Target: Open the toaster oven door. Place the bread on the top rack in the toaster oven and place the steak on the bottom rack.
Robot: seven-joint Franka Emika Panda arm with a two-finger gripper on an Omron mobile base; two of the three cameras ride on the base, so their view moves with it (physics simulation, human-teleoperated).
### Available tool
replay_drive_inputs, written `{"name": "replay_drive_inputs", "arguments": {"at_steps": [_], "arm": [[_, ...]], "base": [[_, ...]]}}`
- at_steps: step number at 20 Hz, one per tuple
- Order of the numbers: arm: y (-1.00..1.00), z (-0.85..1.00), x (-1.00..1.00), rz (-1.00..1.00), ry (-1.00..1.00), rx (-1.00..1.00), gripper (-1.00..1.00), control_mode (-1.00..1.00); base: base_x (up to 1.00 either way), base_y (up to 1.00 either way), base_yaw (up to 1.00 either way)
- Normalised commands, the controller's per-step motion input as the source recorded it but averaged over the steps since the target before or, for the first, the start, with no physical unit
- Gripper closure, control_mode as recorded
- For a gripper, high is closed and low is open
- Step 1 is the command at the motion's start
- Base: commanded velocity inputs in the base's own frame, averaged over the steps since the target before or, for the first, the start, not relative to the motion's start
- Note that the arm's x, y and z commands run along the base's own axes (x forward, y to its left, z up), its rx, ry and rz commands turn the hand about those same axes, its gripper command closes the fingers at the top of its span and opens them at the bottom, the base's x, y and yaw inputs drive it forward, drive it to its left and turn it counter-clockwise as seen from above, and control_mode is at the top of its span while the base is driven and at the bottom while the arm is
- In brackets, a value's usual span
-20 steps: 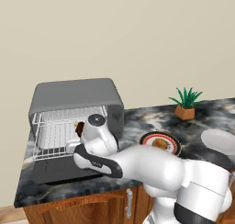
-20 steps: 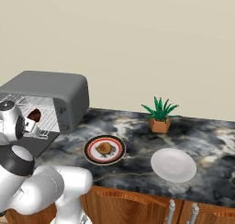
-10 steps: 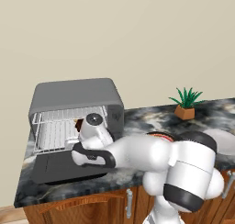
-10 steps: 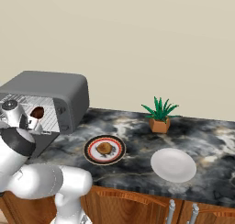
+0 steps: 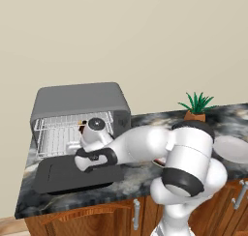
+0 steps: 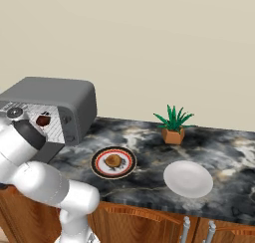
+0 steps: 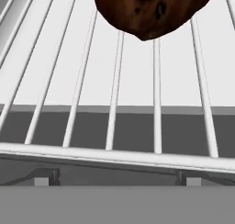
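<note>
Fingers of the gripper (image 5: 81, 134) are being held spread wide with nothing between them. The steak (image 7: 149, 9) is lying on what is being judged the bottom rack (image 7: 114, 103), back from its front edge. The hand is best being drawn straight back over the lowered toaster oven door (image 5: 72, 174), clear of the wires, before the bread (image 6: 113, 160) is being fetched. Compared with a second ago, the steak is sitting deeper in the toaster oven while the elbow is being swung round.

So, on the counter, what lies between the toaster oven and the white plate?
In the right base view, a dark-rimmed plate carrying the bread lies between the toaster oven and the white plate.
</note>
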Motion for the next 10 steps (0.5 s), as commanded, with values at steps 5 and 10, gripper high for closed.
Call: {"name": "replay_drive_inputs", "arguments": {"at_steps": [5, 10], "arm": [[0.15, 0.00, 0.22, 0.00, 0.00, 0.00, -1.00, -1.00], [0.16, 0.00, 0.03, 0.00, -0.03, 0.00, -1.00, -1.00]], "base": [[0.00, 0.00, 0.00], [0.00, 0.00, 0.00]]}}
